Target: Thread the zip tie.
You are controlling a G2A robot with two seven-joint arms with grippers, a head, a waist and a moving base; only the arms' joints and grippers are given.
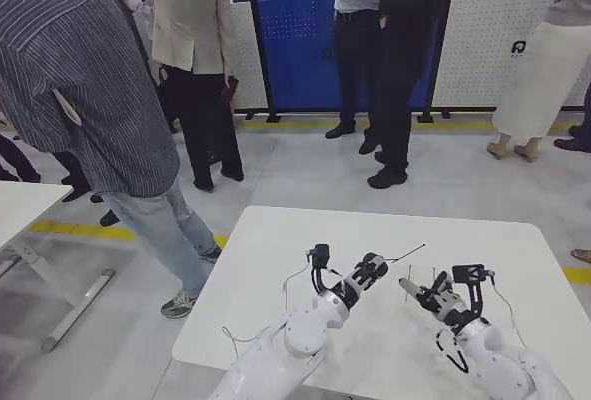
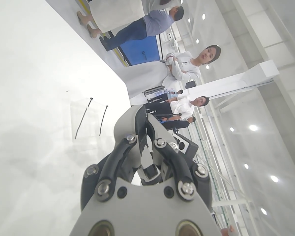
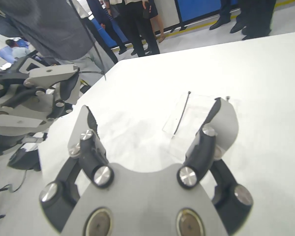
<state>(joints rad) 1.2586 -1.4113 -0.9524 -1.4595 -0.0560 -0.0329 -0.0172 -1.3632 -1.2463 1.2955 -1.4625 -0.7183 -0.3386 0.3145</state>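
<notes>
Left gripper (image 1: 377, 264) is pinched shut on a black zip tie (image 1: 405, 253), which sticks out in the air near the clear sheet (image 3: 199, 109). Right gripper (image 3: 153, 105) hangs just beside that sheet, fingers spread wide. Two spare ties (image 2: 83, 119) lie on it.

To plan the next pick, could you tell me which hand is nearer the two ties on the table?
Right. The right hand is open just short of the ties; the left hand, shut on a third tie, sits farther off to their side.
</notes>
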